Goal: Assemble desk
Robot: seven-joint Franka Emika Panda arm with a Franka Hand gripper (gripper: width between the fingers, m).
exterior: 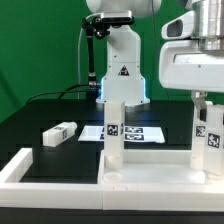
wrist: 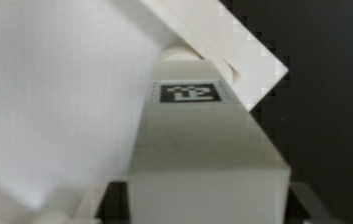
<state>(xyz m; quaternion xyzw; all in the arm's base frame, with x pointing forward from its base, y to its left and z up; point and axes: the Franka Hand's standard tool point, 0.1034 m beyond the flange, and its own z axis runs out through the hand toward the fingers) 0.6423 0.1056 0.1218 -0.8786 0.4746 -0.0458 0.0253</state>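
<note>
Your gripper (exterior: 203, 105) hangs at the exterior view's right, close to the camera. Its fingers are pinched on the upper end of the right leg (exterior: 210, 142). That leg is a white block with black-and-white square tags, and it stands upright on the tabletop (exterior: 160, 172). In the wrist view the same leg (wrist: 191, 150) fills the middle of the picture, with one tag facing the camera. Slanted white surfaces run beside and behind it, and you cannot tell there which parts they are.

The tabletop lies flat at the front of the black table (exterior: 60, 105), toward the exterior view's right. A second upright block, the middle leg (exterior: 113, 135), stands on the tabletop's far-left corner, well apart from the right leg, with a tag on its front. A third block, the loose leg (exterior: 58, 133), lies on its side on the table toward the exterior view's left.

A white rail (exterior: 22, 165) borders the table's front left. The marker board (exterior: 140, 132) lies flat behind the middle leg. The robot's base (exterior: 122, 70) stands at the back.
</note>
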